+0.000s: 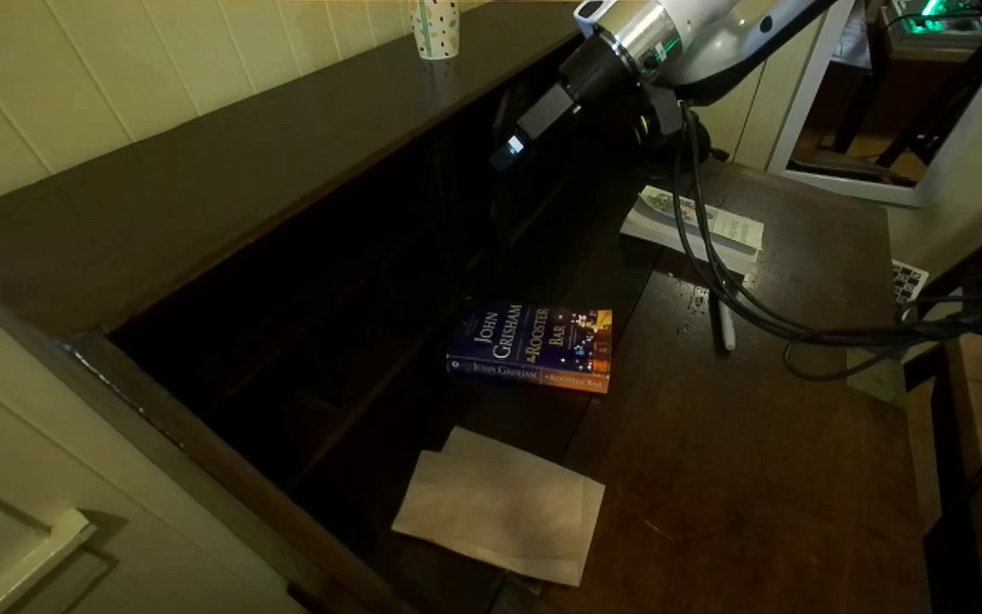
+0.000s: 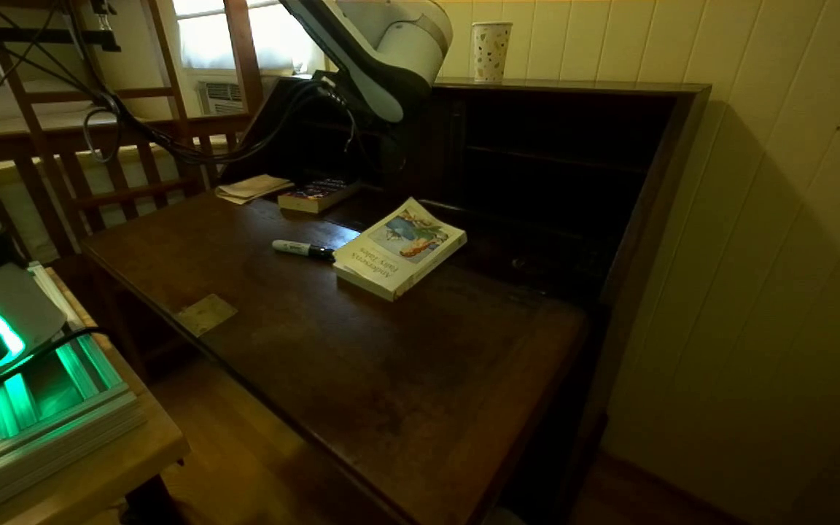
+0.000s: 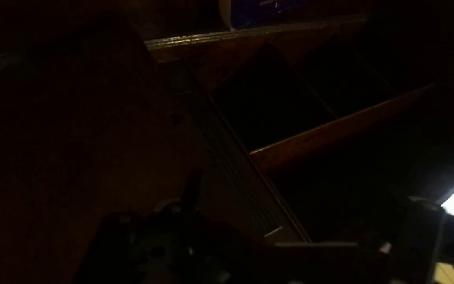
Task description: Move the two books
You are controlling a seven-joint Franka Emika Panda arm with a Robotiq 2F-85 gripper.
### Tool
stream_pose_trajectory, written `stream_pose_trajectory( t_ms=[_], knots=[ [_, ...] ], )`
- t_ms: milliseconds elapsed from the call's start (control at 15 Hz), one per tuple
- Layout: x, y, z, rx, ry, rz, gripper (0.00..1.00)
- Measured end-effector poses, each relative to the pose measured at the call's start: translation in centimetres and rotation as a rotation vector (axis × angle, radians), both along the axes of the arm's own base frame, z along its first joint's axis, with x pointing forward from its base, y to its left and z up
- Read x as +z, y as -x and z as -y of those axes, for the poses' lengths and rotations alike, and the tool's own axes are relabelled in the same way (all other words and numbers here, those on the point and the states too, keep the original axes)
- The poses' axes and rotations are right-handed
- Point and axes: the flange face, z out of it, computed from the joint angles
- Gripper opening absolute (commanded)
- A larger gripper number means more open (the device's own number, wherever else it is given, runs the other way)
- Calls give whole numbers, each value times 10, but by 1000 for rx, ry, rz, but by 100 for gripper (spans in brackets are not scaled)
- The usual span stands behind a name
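Above the bench: pincer empty

The blue book lies flat near the paper sheets; the pale book lies flat, well apart from it, a marker just beside. The pincer's jaws stand wide apart, with nothing visible between them. Possible faults: a low approach in darkness could strike a wooden partition; slack cables could drag the pale book aside. Hard to discern: the pincer behind the arm in an exterior view, and its outline in the dark wrist view, where the blue book is cut off
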Motion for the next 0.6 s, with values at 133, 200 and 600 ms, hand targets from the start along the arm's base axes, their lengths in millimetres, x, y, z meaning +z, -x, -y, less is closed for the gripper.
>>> stream_pose_trajectory(
  t_ms=[133,200,600],
  knots=[
    [-5,-5,-3,9,5,36,100],
    [-6,-7,-4,9,5,54,100],
    [-5,-20,-12,-11,-18,145,100]
  ],
)
